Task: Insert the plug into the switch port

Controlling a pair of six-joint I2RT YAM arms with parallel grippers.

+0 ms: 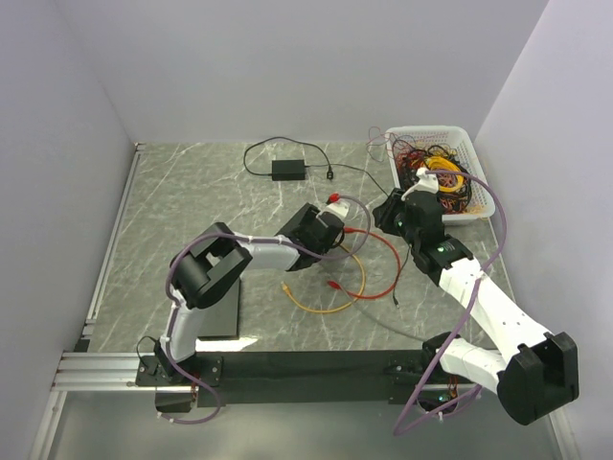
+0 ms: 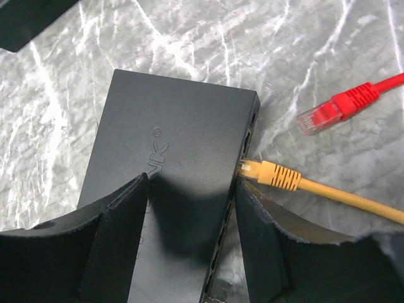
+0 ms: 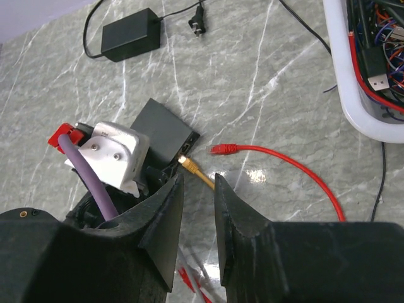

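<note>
Seating the plug [image 2: 271, 173] in the switch [image 2: 170, 120]; insertion looked all but done.
Left gripper [image 2: 192, 189] straddled the switch, one finger over its top, the other down the port side; whether it pinched or only rested could not be told; the plug's nose sat in a side port, its yellow boot outside, its cable trailing right across the table [image 1: 192, 192]; latching could not be confirmed, so the next move likely called for a short push straight along the port axis with the switch braced; right gripper [image 3: 197, 189] hung above, jaws slightly parted, nothing seen between them; a red plug [image 2: 328, 113] lay loose near the port, a snag risk; bare marble right of the port left room to approach; farther back sat an adapter [image 3: 129, 28]; well apart at the far right, a basket [image 3: 344, 95] of cables.
</note>
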